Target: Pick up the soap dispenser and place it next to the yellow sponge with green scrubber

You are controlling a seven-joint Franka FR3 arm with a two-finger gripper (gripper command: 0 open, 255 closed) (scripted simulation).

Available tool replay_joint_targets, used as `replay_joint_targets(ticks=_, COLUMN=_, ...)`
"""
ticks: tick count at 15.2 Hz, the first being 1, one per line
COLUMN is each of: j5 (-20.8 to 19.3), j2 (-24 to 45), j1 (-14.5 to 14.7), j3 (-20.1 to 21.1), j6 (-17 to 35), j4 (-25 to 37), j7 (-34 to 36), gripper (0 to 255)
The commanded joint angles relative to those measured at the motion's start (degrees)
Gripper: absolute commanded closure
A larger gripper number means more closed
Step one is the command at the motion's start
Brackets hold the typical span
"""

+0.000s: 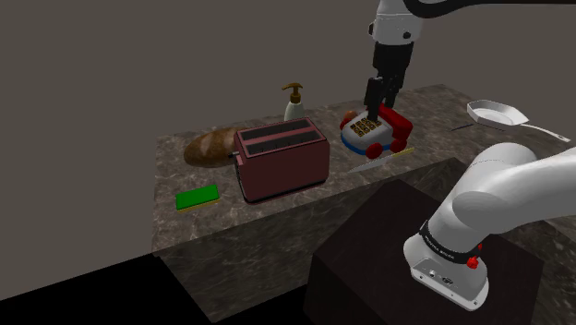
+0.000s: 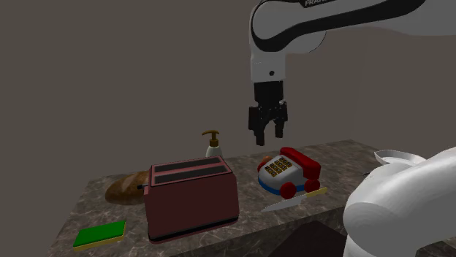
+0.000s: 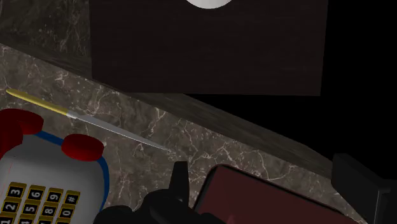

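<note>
The soap dispenser (image 1: 294, 100) (image 2: 213, 144), pale with a brown pump, stands upright at the back of the marble counter, just behind the dark red toaster (image 1: 282, 159) (image 2: 191, 198). The sponge (image 1: 198, 197) (image 2: 100, 235), green on top with a yellow edge, lies flat near the counter's front corner at the shoulder view's left. My gripper (image 1: 376, 107) (image 2: 267, 136) hangs open and empty in the air above the toy phone (image 1: 374, 131) (image 2: 286, 173), to the right of the dispenser and about level with its pump. In the wrist view one of the fingers (image 3: 180, 181) stands over the counter by the toaster (image 3: 267, 197).
A loaf of bread (image 1: 210, 145) (image 2: 128, 186) lies behind the toaster's left end. A yellow-handled knife (image 1: 378, 162) (image 2: 294, 201) (image 3: 95, 122) rests in front of the toy phone (image 3: 51, 184). A white pan (image 1: 498, 114) (image 2: 394, 155) sits at the counter's right end. The toaster stands between dispenser and sponge.
</note>
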Motion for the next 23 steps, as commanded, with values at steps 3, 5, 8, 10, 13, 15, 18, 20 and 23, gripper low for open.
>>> replay_joint_targets(ticks=3, j5=-1.19, j2=3.61, j1=-0.21, j3=-1.46, j6=3.03, j4=1.06, j7=-2.63, gripper=0)
replay_joint_targets(ticks=5, j5=-2.17, j2=7.39, j1=-0.35, j3=-2.86, j6=5.90, j4=2.45, j7=-5.19, gripper=0)
replay_joint_targets(ticks=8, j5=-3.22, j2=13.29, j1=-0.43, j3=-4.80, j6=9.86, j4=5.15, j7=-8.93, gripper=0)
replay_joint_targets(ticks=10, j5=-3.63, j2=17.34, j1=-0.41, j3=-5.98, j6=12.22, j4=7.34, j7=-11.39, gripper=0)
replay_joint_targets(ticks=13, j5=-3.83, j2=23.53, j1=-0.30, j3=-7.61, j6=15.29, j4=11.22, j7=-15.06, gripper=0)
replay_joint_targets(ticks=15, j5=-3.67, j2=27.72, j1=-0.22, j3=-8.55, j6=17.00, j4=14.17, j7=-17.51, gripper=0)
replay_joint_targets(ticks=18, j5=-3.03, j2=34.06, j1=-0.12, j3=-9.77, j6=19.03, j4=19.18, j7=-21.18, gripper=0)
replay_joint_targets(ticks=20, j5=-2.37, j2=38.33, j1=-0.13, j3=-10.41, j6=20.01, j4=22.89, j7=-23.62, gripper=0)
replay_joint_targets(ticks=23, j5=-1.09, j2=44.81, j1=-0.29, j3=-11.10, j6=20.89, j4=29.07, j7=-27.20, gripper=0)
